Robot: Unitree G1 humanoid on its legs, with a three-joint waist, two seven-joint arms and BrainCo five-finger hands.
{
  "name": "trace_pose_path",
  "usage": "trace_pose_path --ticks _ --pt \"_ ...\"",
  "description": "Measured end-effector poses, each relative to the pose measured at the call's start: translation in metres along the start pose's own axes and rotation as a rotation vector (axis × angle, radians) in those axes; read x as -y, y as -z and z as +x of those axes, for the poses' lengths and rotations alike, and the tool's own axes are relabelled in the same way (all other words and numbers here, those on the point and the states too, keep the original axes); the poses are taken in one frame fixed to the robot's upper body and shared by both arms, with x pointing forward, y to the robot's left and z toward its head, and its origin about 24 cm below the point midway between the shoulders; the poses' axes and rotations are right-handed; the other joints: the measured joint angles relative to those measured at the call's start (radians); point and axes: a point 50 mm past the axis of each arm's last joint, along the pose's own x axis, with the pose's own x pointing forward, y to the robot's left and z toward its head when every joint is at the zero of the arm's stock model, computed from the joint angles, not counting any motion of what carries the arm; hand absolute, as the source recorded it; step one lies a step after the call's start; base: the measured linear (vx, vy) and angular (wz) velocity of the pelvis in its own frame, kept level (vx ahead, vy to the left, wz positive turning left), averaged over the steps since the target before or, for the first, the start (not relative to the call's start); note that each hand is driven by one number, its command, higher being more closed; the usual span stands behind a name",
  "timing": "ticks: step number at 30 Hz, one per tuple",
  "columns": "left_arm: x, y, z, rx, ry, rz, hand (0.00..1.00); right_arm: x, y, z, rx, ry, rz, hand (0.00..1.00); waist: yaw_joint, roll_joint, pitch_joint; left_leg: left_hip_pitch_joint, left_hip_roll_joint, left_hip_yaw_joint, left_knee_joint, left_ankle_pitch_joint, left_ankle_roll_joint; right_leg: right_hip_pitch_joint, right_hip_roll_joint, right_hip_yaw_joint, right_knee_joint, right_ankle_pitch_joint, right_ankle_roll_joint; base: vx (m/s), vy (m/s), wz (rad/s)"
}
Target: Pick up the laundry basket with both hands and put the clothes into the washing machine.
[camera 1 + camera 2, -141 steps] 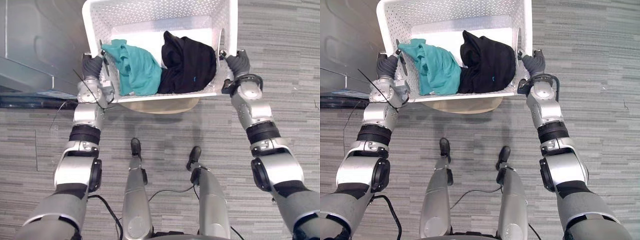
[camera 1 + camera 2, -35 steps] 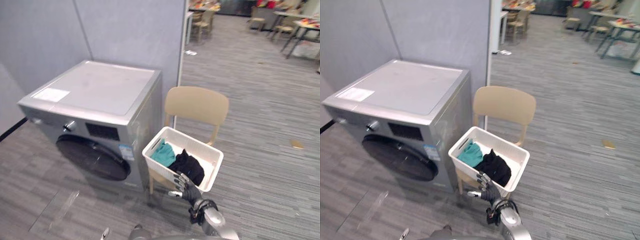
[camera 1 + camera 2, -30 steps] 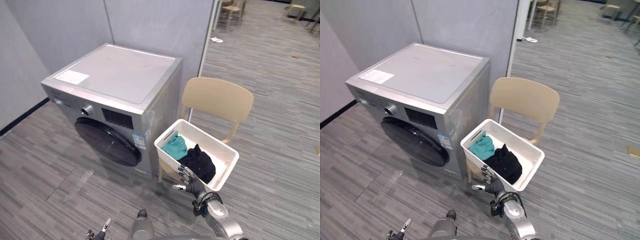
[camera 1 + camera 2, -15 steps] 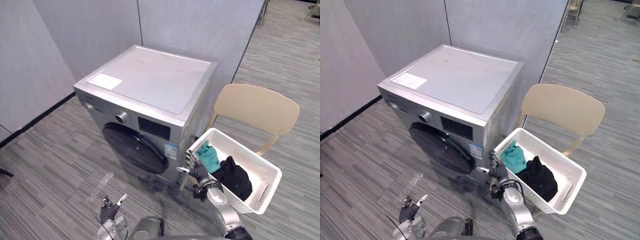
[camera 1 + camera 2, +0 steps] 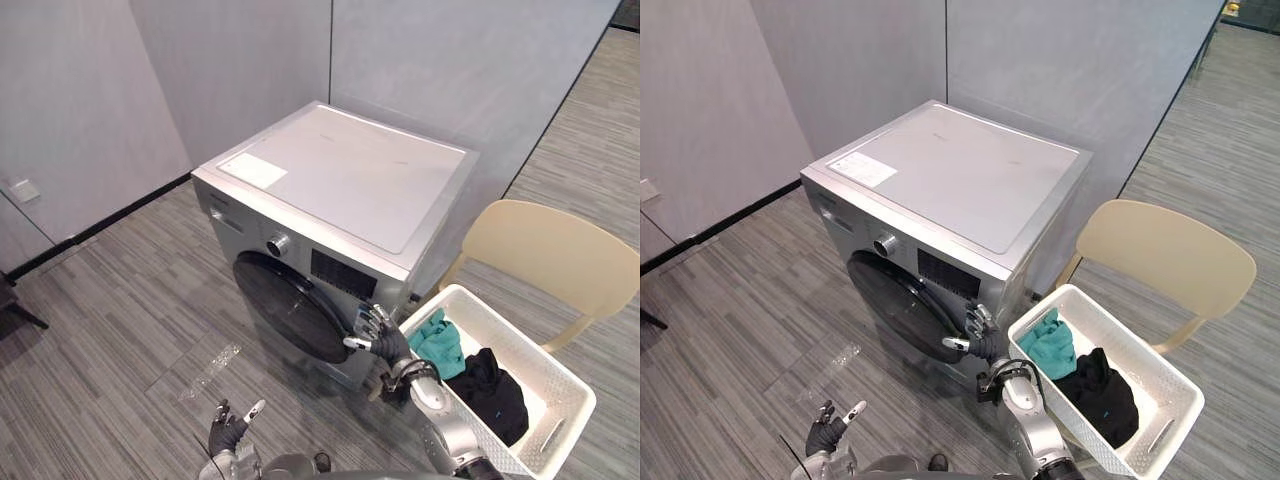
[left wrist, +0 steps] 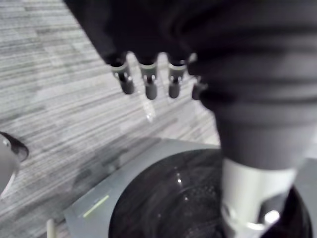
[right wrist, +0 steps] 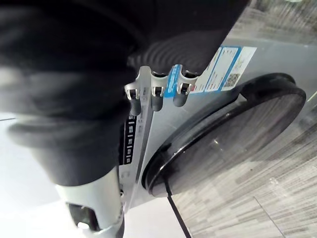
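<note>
1. The white laundry basket (image 5: 530,338) stood upright in the lower right of the frame, open side up. Its long axis ran on a diagonal from the washing machine's (image 5: 340,190) front corner towards the bottom right corner
2. A teal garment (image 5: 437,342) lay at the basket's end nearest the machine, and a black garment (image 5: 490,392) lay just beside it, towards the middle
3. The back of a beige chair (image 5: 545,255) rose behind the basket
4. The machine's round dark door (image 5: 295,315) was closed
5. The right robot hand (image 5: 378,335) was raised just beside the basket's near short end, in front of the machine. Its fingers (image 7: 156,96) were spread and nearly straight, holding nothing
6. The left robot hand (image 5: 228,430) was low at the bottom edge, left of centre, over the grey floor (image 5: 130,330). Its fingers (image 6: 148,82) were splayed, grasping nothing
</note>
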Motion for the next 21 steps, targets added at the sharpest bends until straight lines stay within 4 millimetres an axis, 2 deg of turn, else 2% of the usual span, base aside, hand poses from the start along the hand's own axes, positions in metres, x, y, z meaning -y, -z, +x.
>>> trace_pose_path --ticks 3,4,5,6,8,10,11,12,13,14,15,16,17,18,19,20,21 --pt "0.004 -0.003 -0.004 0.022 0.004 -0.033 0.00 -0.006 -0.005 0.004 0.014 -0.035 -0.006 0.00 0.001 0.043 0.047 -0.089 0.001 -0.008 0.240 -0.029 -0.039 0.027 0.009 -0.038 0.005 0.002 -0.003 0.01 0.000 0.29" --pt "0.004 0.001 -0.008 0.011 -0.003 -0.051 0.00 -0.009 -0.007 0.006 0.014 -0.063 -0.029 0.00 0.005 0.060 0.062 -0.130 0.002 0.016 0.335 -0.016 -0.097 0.042 0.003 -0.038 0.005 -0.001 -0.008 -0.07 0.063 0.03" --pt "0.003 0.003 -0.009 0.005 -0.016 -0.071 0.00 -0.012 -0.009 0.008 0.018 -0.088 -0.046 0.00 0.013 0.056 0.072 -0.157 0.011 0.037 0.422 -0.021 -0.124 0.042 -0.011 -0.041 0.004 0.000 -0.011 -0.14 0.114 -0.14" --pt "-0.001 0.005 -0.012 0.003 -0.030 -0.075 0.00 -0.019 -0.013 0.012 0.031 -0.122 -0.054 0.00 0.026 0.070 0.082 -0.210 0.086 0.088 0.623 -0.040 -0.103 0.051 -0.014 -0.032 0.006 -0.001 -0.012 -0.12 0.109 -0.16" --pt "-0.004 0.005 -0.012 0.003 -0.037 -0.070 0.00 -0.025 -0.016 0.014 0.040 -0.139 -0.050 0.00 0.026 0.064 0.084 -0.228 0.155 0.099 0.688 -0.044 -0.095 0.051 -0.028 -0.029 0.005 -0.005 -0.019 -0.07 0.102 -0.03" --pt "-0.003 0.000 -0.011 0.025 -0.028 -0.066 0.00 -0.030 -0.016 0.018 0.040 -0.145 -0.039 0.00 0.020 0.044 0.080 -0.209 0.276 0.087 0.611 -0.044 -0.096 0.025 -0.072 -0.019 0.004 0.005 -0.001 0.00 0.150 0.03" --pt "-0.002 -0.001 -0.011 0.029 -0.023 -0.066 0.00 -0.029 -0.016 0.019 0.034 -0.144 -0.041 0.00 0.018 0.043 0.080 -0.193 0.302 0.083 0.563 -0.042 -0.100 0.017 -0.085 -0.017 0.005 0.011 0.010 0.09 0.238 -0.01" --pt "0.000 -0.003 -0.010 0.033 -0.018 -0.065 0.00 -0.029 -0.013 0.020 0.021 -0.143 -0.047 0.00 0.010 0.045 0.080 -0.143 0.347 0.079 0.419 -0.035 -0.111 0.005 -0.107 -0.015 0.013 0.028 0.037 0.11 0.261 0.05" --pt "0.000 -0.003 -0.010 0.034 -0.019 -0.066 0.00 -0.027 -0.011 0.021 0.011 -0.140 -0.052 0.00 -0.008 0.052 0.076 -0.091 0.372 0.075 0.281 -0.019 -0.134 -0.004 -0.121 -0.016 0.021 0.032 0.045 0.14 0.372 0.18" --pt "0.000 -0.002 -0.011 0.032 -0.018 -0.066 0.00 -0.025 -0.011 0.021 0.007 -0.131 -0.055 0.00 -0.033 0.082 0.060 -0.034 0.402 0.049 0.117 0.044 -0.192 -0.009 -0.128 -0.023 0.020 0.035 0.071 0.10 0.301 0.23" --pt "0.003 -0.002 -0.011 0.032 -0.013 -0.070 0.00 -0.023 -0.011 0.021 0.007 -0.127 -0.063 0.00 -0.042 0.103 0.049 -0.016 0.416 0.039 0.057 0.105 -0.210 -0.012 -0.128 -0.029 0.019 0.035 0.095 0.14 0.442 0.40" --pt "0.009 -0.006 -0.009 0.043 0.010 -0.068 0.00 -0.019 -0.009 0.021 -0.002 -0.116 -0.073 0.00 -0.062 0.113 0.041 0.023 0.403 0.033 -0.025 0.053 -0.288 -0.012 -0.140 -0.038 0.015 0.035 0.126 0.13 0.544 0.63" --pt "0.016 -0.015 -0.004 0.069 0.045 -0.039 0.00 -0.018 -0.006 0.022 -0.014 -0.104 -0.077 0.00 -0.074 0.091 0.042 0.038 0.373 0.038 -0.094 0.035 -0.274 -0.010 -0.177 -0.053 0.006 0.042 0.144 0.11 0.459 0.69" --pt "0.015 -0.019 0.000 0.082 0.055 -0.011 0.00 -0.016 -0.002 0.022 -0.035 -0.093 -0.079 0.00 -0.070 0.068 0.042 0.039 0.342 0.036 -0.106 0.053 -0.261 -0.005 -0.203 -0.058 -0.005 0.053 0.153 0.05 0.379 0.53" --pt "0.016 -0.021 0.002 0.087 0.075 0.033 0.00 -0.017 0.007 0.021 -0.075 -0.084 -0.089 0.00 -0.053 0.052 0.035 0.044 0.300 0.034 -0.107 0.055 -0.257 0.008 -0.232 -0.055 -0.029 0.077 0.171 0.03 0.238 0.30" --pt "0.011 -0.023 0.003 0.092 0.080 0.063 0.00 -0.018 0.012 0.021 -0.099 -0.080 -0.090 0.00 -0.053 0.030 0.022 0.049 0.264 0.035 -0.098 0.053 -0.254 0.033 -0.263 -0.045 -0.056 0.088 0.191 0.03 0.265 0.23" --pt "0.009 -0.025 0.004 0.098 0.078 0.069 0.00 -0.017 0.012 0.022 -0.101 -0.070 -0.093 0.00 -0.052 0.027 0.018 0.052 0.250 0.036 -0.092 0.048 -0.245 0.041 -0.273 -0.035 -0.065 0.089 0.192 0.02 0.167 0.19"
